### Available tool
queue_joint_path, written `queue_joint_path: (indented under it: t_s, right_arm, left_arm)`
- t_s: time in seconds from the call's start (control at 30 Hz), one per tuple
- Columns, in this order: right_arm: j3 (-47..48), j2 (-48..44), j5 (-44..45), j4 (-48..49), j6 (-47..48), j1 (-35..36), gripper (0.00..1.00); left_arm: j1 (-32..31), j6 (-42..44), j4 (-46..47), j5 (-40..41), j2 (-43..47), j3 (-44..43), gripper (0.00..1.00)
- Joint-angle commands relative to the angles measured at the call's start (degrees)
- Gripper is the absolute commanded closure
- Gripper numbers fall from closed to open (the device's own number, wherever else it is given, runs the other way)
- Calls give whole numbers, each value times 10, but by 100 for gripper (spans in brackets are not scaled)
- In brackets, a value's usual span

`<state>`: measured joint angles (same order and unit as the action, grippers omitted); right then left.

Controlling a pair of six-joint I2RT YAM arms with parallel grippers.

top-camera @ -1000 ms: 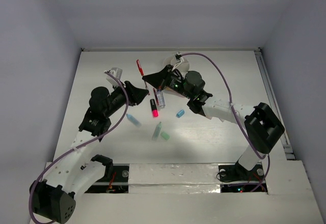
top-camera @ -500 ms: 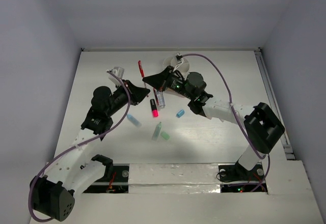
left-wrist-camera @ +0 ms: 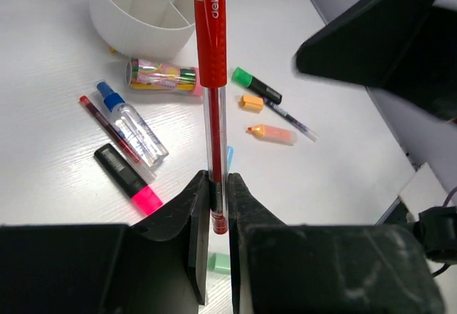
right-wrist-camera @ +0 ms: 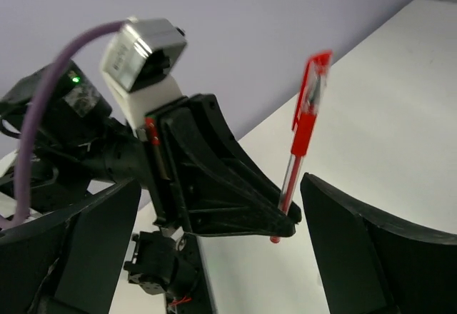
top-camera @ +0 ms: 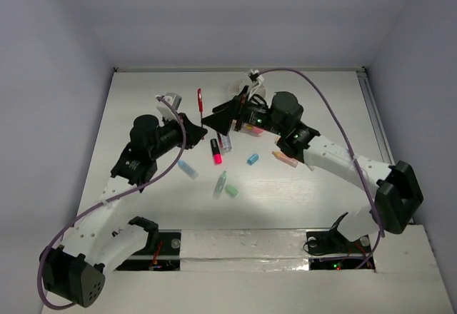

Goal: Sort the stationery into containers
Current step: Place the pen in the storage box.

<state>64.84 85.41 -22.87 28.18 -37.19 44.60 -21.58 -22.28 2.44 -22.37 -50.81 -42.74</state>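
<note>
My left gripper (left-wrist-camera: 218, 193) is shut on the lower end of a red pen (left-wrist-camera: 212, 78) and holds it upright above the table. The same red pen (right-wrist-camera: 303, 132) shows in the right wrist view, sticking up from the left gripper's fingers (right-wrist-camera: 285, 218). My right gripper (right-wrist-camera: 220, 185) is open, facing the left one with nothing between its fingers. From above, the pen (top-camera: 199, 100) stands between the two grippers. The white divided cup (left-wrist-camera: 136, 21) sits just beyond. More stationery lies around: a black-and-pink highlighter (left-wrist-camera: 128, 180), a green marker (left-wrist-camera: 255, 85) and an orange highlighter (left-wrist-camera: 273, 133).
A clear blue-capped bottle (left-wrist-camera: 132, 125), a thin red pen (left-wrist-camera: 107, 125) and a colourful tube (left-wrist-camera: 163, 75) lie beside the cup. Small blue (top-camera: 252, 159), light blue (top-camera: 187, 168) and green (top-camera: 231, 191) pieces are scattered mid-table. The right arm partly hides the cup (top-camera: 241, 85).
The left gripper closed on the red pen. The right gripper then opened, let go of it and drew back to the right.
</note>
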Motion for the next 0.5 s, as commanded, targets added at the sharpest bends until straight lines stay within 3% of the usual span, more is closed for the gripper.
queue_joint_path:
  t_s: [0.0, 0.17, 0.47]
  right_arm:
    - [56, -37, 20, -106, 91, -14, 0]
    - [132, -21, 15, -240, 172, -19, 0]
    - [201, 16, 49, -324, 193, -42, 0]
  left_arm:
    - [-3, 68, -41, -28, -11, -37, 100]
    - [-20, 121, -46, -99, -38, -55, 100]
    - [-31, 124, 5, -175, -73, -83, 100]
